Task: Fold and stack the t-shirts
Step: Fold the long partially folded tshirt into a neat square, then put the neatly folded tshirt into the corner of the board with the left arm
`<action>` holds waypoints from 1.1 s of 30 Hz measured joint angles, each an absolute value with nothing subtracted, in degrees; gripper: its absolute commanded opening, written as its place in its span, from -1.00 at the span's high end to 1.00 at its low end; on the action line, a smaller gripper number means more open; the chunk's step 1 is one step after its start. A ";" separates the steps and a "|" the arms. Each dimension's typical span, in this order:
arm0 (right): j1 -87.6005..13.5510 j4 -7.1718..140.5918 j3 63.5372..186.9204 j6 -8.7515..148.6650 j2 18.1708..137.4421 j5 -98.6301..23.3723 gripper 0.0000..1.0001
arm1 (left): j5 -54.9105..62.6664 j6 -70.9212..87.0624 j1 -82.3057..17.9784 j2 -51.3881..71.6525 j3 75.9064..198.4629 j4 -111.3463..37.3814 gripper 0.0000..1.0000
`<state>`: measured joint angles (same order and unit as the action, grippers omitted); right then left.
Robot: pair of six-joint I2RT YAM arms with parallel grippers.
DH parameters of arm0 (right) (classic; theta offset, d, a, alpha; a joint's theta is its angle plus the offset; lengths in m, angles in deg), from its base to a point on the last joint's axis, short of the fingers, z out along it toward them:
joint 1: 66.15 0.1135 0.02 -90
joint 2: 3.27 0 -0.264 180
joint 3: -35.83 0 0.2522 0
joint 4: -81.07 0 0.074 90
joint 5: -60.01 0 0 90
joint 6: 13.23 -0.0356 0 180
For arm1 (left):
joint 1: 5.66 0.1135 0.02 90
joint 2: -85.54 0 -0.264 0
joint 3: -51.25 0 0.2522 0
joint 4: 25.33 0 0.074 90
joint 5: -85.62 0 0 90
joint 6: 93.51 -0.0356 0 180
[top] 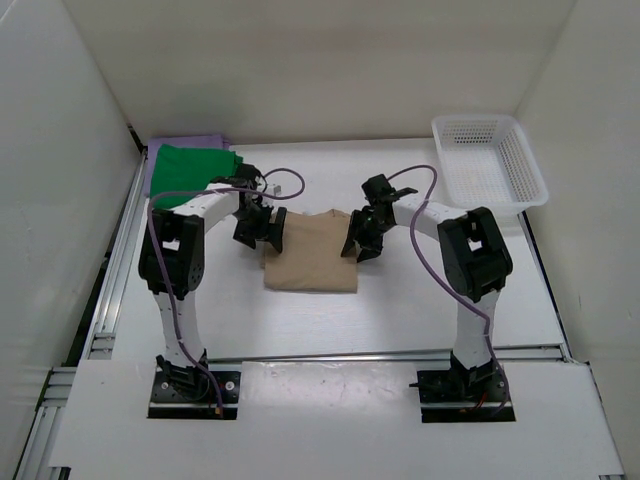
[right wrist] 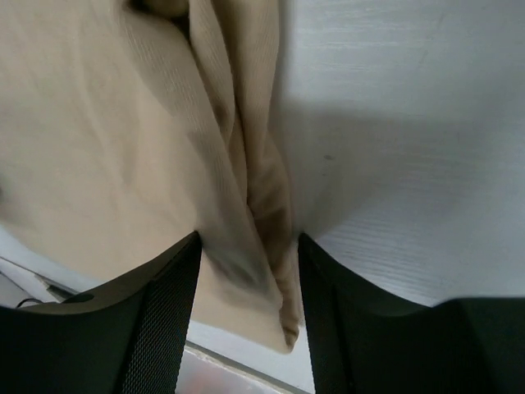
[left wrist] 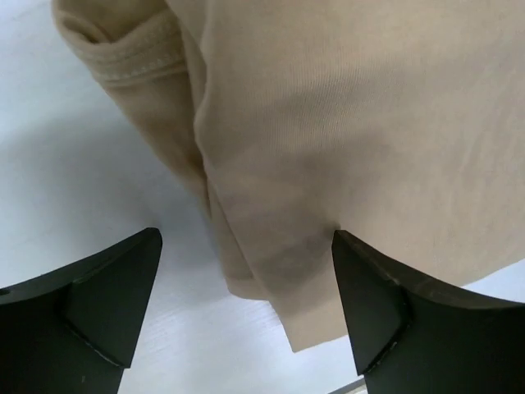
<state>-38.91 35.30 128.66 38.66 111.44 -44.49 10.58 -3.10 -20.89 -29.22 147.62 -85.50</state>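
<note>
Two stacked at the tabletop's (top: 400, 310) far left corner: green t-shirt (top: 190, 172) over lavender t-shirt (top: 185, 141). Tan t-shirt (top: 312, 258) mid-tabletop, folded to a rectangle, not yet stacked. Left gripper (top: 258, 232) spread wide at its left edge, right gripper (top: 360, 245) parted around its right edge, apparently clamping nothing.

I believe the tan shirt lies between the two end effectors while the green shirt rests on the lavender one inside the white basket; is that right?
No: the top external view shows the green shirt on the lavender shirt at the table's far left corner, not in the white basket. The rest holds.
</note>
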 measured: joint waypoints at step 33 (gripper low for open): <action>-38.75 38.73 119.13 34.23 101.45 -45.36 -0.02 | 19.23 -2.14 -15.69 -44.15 168.50 -98.31 0.80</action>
